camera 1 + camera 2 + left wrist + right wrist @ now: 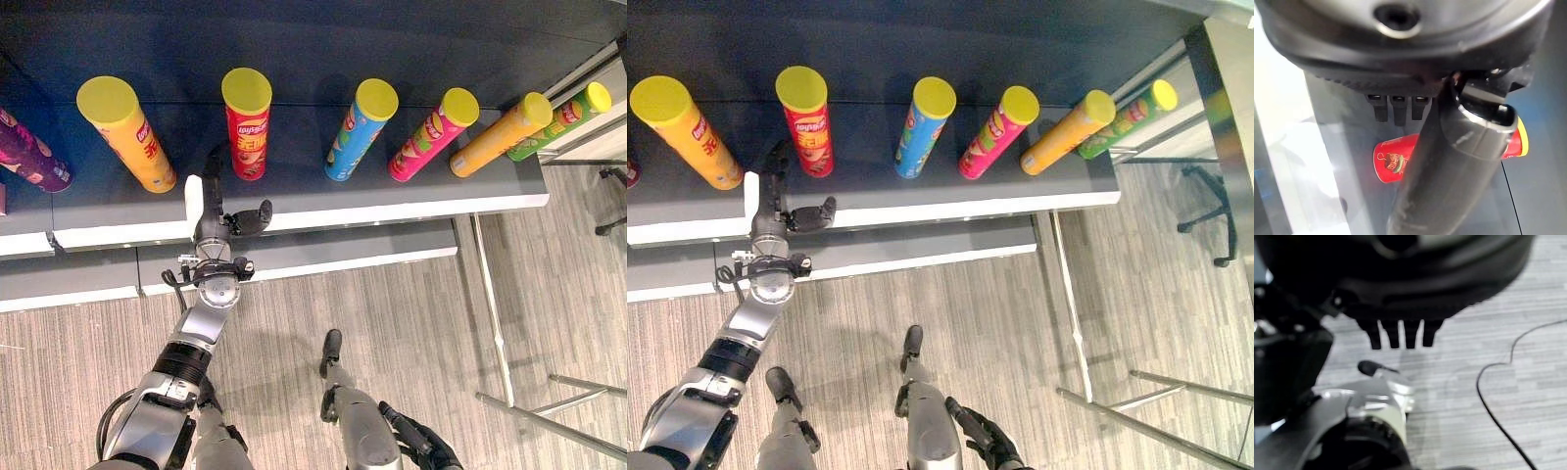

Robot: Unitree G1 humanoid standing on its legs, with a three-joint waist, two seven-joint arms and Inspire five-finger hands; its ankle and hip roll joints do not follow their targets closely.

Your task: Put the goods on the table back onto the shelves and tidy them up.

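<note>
Left eye view: a dark shelf [411,196] seen from above, with a row of upright crisp cans on it: purple can [29,152] at far left, then orange can [127,132], red can [247,122], blue can [358,129], pink can [431,134], amber can [500,134] and green can [568,113]. Left hand [211,211] reaching over the shelf's white front edge, fingers straight and spread, thumb out to the side, holding nothing, just short of the red can.

Right eye view: right hand [994,446] low beside the body, over the floor, idle.

Left wrist view: red can beyond the thumb [1459,161], apart from it.

Best approach, judged: close around the red can's middle, keeping it vertical. Open room on both sides; the front edge lies close behind the wrist.

Right wrist view: fingers [1398,333] straight, empty.
</note>
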